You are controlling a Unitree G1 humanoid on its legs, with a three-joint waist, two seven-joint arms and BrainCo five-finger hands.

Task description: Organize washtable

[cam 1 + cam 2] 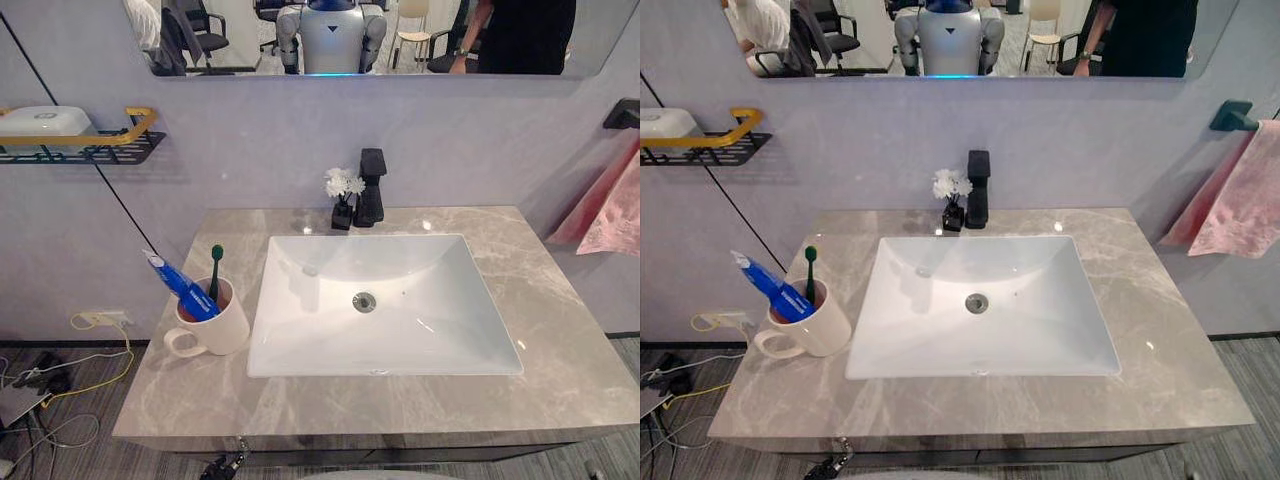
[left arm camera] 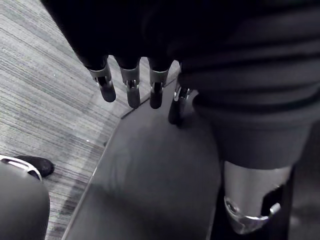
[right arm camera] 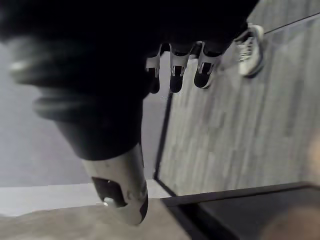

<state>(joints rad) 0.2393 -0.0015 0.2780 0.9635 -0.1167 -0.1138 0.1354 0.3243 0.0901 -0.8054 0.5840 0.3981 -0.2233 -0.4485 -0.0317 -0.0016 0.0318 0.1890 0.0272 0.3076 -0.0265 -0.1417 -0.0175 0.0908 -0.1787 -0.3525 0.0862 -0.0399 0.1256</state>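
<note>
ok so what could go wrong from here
The mug sits close to the sink with a toothpaste tube leaning far out: a nudge on the tube might tip it. The small flower vase stands right beside the faucet, so reaching there could topple it.

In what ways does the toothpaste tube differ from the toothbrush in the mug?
The toothpaste tube is blue and broad; the toothbrush is thin and dark with a green head. The toothpaste tube leans far to the left; the toothbrush stands almost upright. Both sit in the white mug beside the sink.
</note>
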